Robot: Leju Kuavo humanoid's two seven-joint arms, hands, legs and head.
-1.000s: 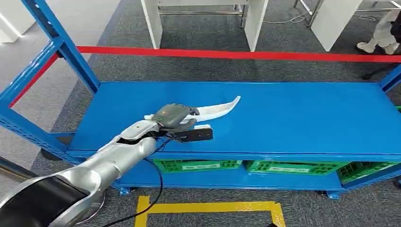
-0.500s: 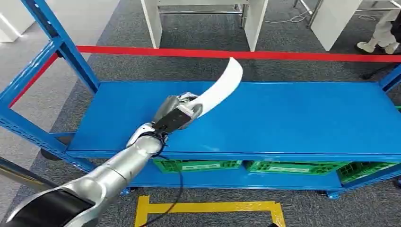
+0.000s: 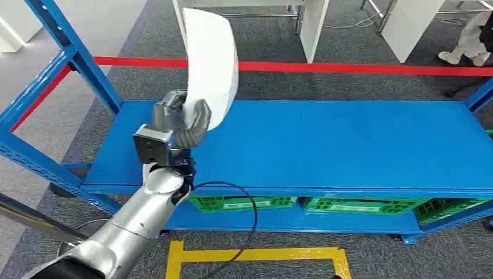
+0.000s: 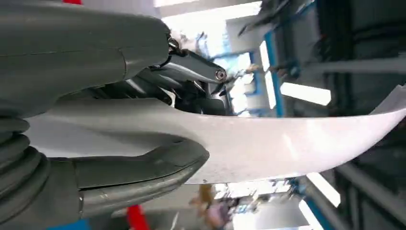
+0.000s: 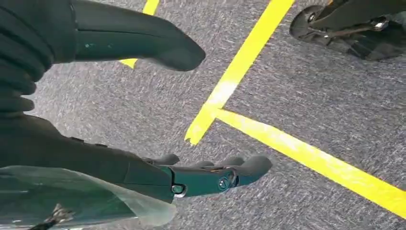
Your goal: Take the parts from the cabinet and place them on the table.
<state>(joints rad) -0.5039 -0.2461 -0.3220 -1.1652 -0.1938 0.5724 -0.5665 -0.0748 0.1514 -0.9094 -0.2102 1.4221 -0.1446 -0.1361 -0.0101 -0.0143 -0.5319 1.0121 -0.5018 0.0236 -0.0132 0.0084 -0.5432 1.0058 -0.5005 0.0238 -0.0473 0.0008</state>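
My left hand [image 3: 177, 125] grips a long curved white part [image 3: 210, 64] and holds it up above the left half of the blue cabinet shelf [image 3: 349, 145]. The part stands nearly upright, its free end arching over toward the red rail. In the left wrist view the thumb and fingers [image 4: 143, 167] clamp the white part [image 4: 287, 143] from both sides. My right hand [image 5: 158, 115] hangs over grey carpet, fingers spread, with nothing in it.
A red rail [image 3: 349, 68] runs behind the shelf, with blue uprights [image 3: 75, 55] at the left. Green crates [image 3: 244, 203] sit on the lower level. Yellow floor tape [image 3: 256, 256] marks the carpet. White table legs [image 3: 314, 29] stand beyond, and a person's feet [image 3: 465, 52] at far right.
My left hand has lifted the white part off the shelf and swung it up and to the left, from lying flat to nearly upright.
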